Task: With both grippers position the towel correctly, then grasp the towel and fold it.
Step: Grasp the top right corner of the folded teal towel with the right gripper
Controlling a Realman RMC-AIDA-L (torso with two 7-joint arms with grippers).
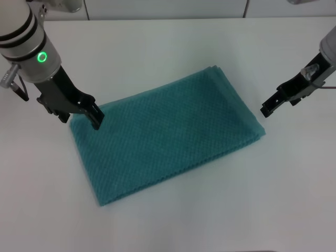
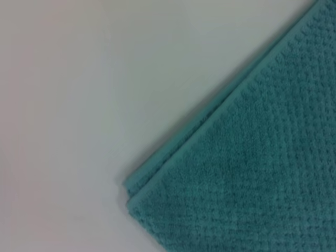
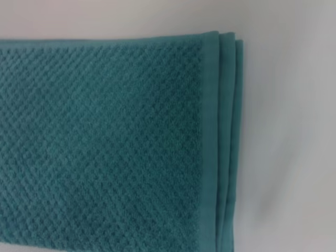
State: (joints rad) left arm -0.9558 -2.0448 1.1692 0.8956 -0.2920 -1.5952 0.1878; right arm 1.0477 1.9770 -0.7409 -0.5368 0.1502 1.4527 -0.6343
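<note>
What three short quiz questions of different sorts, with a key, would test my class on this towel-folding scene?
1. True or false: the left gripper is at a corner of the teal-green waffle-weave towel.
2. Which gripper is clear of the towel, over the white table? A left, B right.
3. Fill in: in the right wrist view the towel's edge shows stacked ____.

Key: 1 true; 2 B; 3 layers.

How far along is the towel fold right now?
Done: the towel lies flat in stacked layers, its edges showing in the right wrist view. In hand: the left gripper is at its far-left corner; the right gripper hangs just off the right end. Left: grasping and folding.
</note>
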